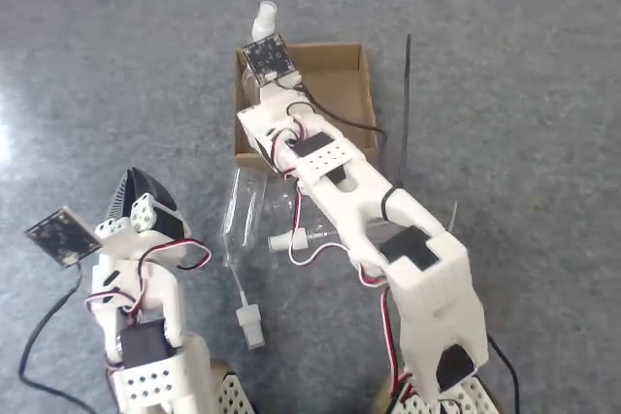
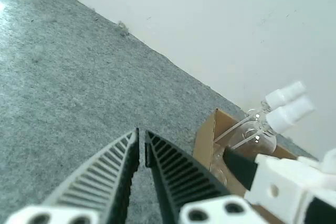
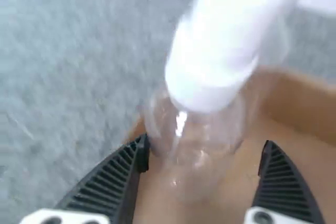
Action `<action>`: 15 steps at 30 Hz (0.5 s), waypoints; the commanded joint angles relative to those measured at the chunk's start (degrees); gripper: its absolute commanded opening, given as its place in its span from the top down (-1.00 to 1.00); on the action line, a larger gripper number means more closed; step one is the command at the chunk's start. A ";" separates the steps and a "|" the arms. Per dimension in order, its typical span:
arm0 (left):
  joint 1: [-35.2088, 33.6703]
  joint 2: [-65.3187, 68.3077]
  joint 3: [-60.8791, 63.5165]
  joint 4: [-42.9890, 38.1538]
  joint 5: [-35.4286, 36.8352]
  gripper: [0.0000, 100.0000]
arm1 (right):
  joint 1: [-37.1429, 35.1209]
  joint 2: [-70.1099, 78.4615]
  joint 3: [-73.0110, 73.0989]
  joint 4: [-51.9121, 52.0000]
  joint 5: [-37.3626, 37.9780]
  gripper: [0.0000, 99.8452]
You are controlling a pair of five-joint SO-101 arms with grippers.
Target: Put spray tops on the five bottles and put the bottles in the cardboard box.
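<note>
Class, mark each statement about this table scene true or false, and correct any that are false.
1. The fingers of the right gripper stand apart on either side of a topped bottle. True.
2. The left gripper holds a bottle. False: its fingers are shut on nothing.
3. A clear bottle lies on its side on the table. True.
4. The cardboard box holds all five bottles. False: at least one lies outside it.

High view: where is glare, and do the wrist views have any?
High view: bright patch on the table at the left edge. Left wrist view: similar patch, glints on the bottles. Right wrist view: a glint on the bottle.
</note>
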 commanded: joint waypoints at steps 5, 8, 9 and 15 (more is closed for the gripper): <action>-0.18 -0.88 -0.57 -0.44 -0.35 0.97 | -0.48 -9.45 3.69 0.13 0.70 0.42; -0.18 -0.88 -0.57 -0.44 -0.35 0.97 | -0.48 -9.89 4.48 0.13 0.70 0.42; -0.18 -0.88 -0.57 -0.44 -0.35 0.97 | -0.48 -9.89 4.48 0.22 0.70 0.42; -0.18 -0.88 -0.57 -0.44 -0.35 0.97 | -0.48 -10.86 4.84 3.74 0.88 0.42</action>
